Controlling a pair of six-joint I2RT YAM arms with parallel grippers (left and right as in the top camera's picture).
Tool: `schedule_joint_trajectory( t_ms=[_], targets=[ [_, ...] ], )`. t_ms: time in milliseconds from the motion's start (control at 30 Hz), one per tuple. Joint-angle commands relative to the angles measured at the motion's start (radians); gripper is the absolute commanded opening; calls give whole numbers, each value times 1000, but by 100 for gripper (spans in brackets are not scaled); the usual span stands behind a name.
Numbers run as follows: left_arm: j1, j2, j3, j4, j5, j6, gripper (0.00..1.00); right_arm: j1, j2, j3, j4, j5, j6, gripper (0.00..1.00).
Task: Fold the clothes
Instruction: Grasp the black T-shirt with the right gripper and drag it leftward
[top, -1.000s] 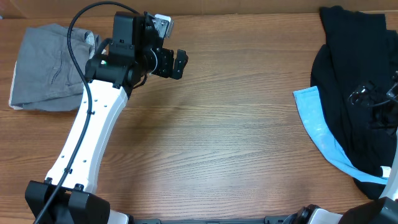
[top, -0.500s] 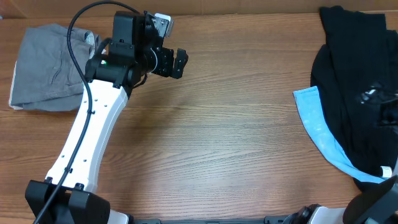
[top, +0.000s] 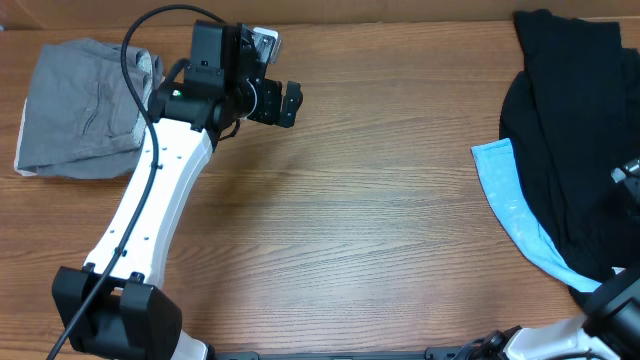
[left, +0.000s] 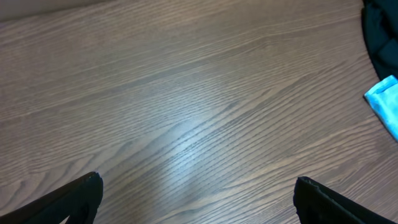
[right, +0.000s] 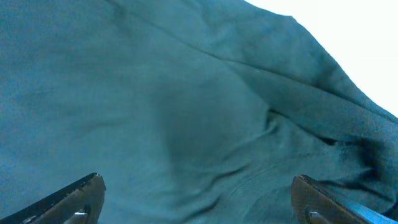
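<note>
The clothes lie in two places. A pile of black garments (top: 560, 120) sits at the right edge of the table, on top of a light-blue tee (top: 508, 205). A grey garment (top: 78, 105) lies at the far left. My left gripper (top: 288, 102) hangs open over bare wood at the back, right of the grey garment, with nothing between its fingers (left: 81, 198). In the left wrist view the black pile (left: 380, 31) and the light-blue tee (left: 387, 102) show at the right edge. My right gripper (right: 199, 202) stands open just above dark fabric (right: 186, 112), holding nothing.
The wooden table (top: 360, 220) stretches between the two heaps. The left arm's white link (top: 140, 230) crosses the left side from its base at the front edge. The right arm's base (top: 612, 300) stands at the front right corner, in front of the black pile.
The right gripper has slid rightward over the black pile, almost out of the overhead view. The left arm has shifted slightly; its gripper stays open in place.
</note>
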Motion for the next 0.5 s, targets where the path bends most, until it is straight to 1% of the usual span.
schedule_joint_trajectory(
  t_ms=[0,267,467],
  targets=[
    [-5,21,15,-1,-11,-9,100,-14,46,23,29,-12,-21,98],
    [-6,24,15,-7,-11,-9,100,-16,88,23,126,-16,-43,94],
    [-5,24,15,-10,-11,-9,100,-20,114,22,182,-17,-61,89]
  ],
)
